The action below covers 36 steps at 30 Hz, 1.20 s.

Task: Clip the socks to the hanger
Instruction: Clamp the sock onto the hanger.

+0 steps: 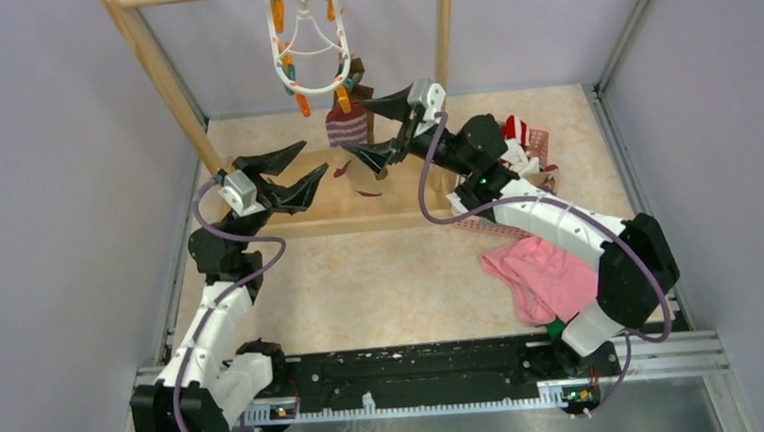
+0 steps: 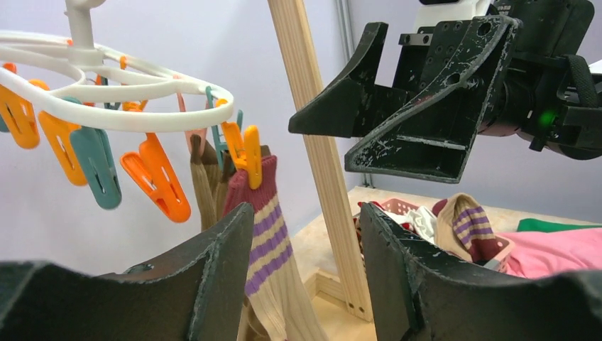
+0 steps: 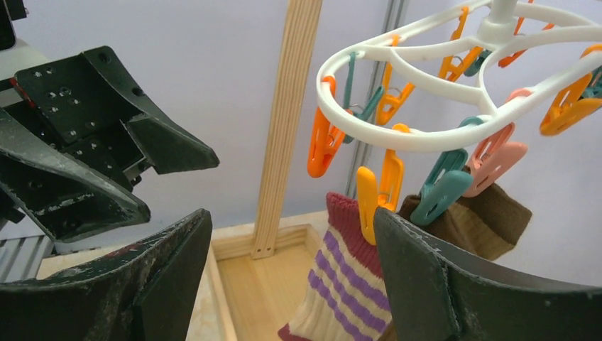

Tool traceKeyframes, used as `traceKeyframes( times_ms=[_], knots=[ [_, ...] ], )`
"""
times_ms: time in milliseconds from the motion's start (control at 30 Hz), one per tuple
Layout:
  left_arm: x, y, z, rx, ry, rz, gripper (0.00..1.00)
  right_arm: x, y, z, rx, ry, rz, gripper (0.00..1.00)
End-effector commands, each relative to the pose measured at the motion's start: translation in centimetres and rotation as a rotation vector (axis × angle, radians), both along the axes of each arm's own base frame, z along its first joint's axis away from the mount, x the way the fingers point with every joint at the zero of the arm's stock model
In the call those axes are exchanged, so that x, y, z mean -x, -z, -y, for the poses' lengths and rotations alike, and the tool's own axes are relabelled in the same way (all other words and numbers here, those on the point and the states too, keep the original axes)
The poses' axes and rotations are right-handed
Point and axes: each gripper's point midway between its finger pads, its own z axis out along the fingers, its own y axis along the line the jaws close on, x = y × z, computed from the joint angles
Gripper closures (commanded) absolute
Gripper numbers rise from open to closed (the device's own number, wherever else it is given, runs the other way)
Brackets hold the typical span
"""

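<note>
Beige table (image 1: 382, 276), striped sock (image 3: 348, 270) clipped — hanger (image 3: 426, 141)

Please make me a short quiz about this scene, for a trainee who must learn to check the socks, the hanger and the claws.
1. True or false: the striped sock hangs from an orange clip on the white hanger.
2. In a few words: what do the left claw and the right claw hold?
3. Where does the pink cloth lie? A) on the table, by the right arm; B) on the hanger; C) in the left claw.
Key: 1 true; 2 nothing, both stand open; 3 A.
</note>
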Motion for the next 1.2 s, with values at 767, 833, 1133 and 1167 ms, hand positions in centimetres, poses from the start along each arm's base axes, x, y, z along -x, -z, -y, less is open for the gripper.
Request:
traceKeyframes(
  times_ms=[767, 833, 1133, 1167],
  knots=[
    [3.6, 10.1, 0.3, 0.158, 0.074, -0.635, 0.08, -1.1, 6.6, 17.2, -0.093, 0.631, -0.381, 0.13],
    [3.5, 10.3, 0.2, 0.16, 0.068, -0.647, 0.06, -1.7, 8.3, 19.2, -0.092, 0.728, -0.464, 0.12],
    [2.2, 13.0, 0.2, 0.235, 0.057, -0.76, 0.02, -2.3, 13.7, 30.7, -0.164, 1.242, -0.731, 0.1],
    [2.0, 13.2, 0.1, 0.246, 0.05, -0.772, 0.02, -2.2, 14.7, 31.7, -0.155, 1.283, -0.78, 0.11]
  ],
)
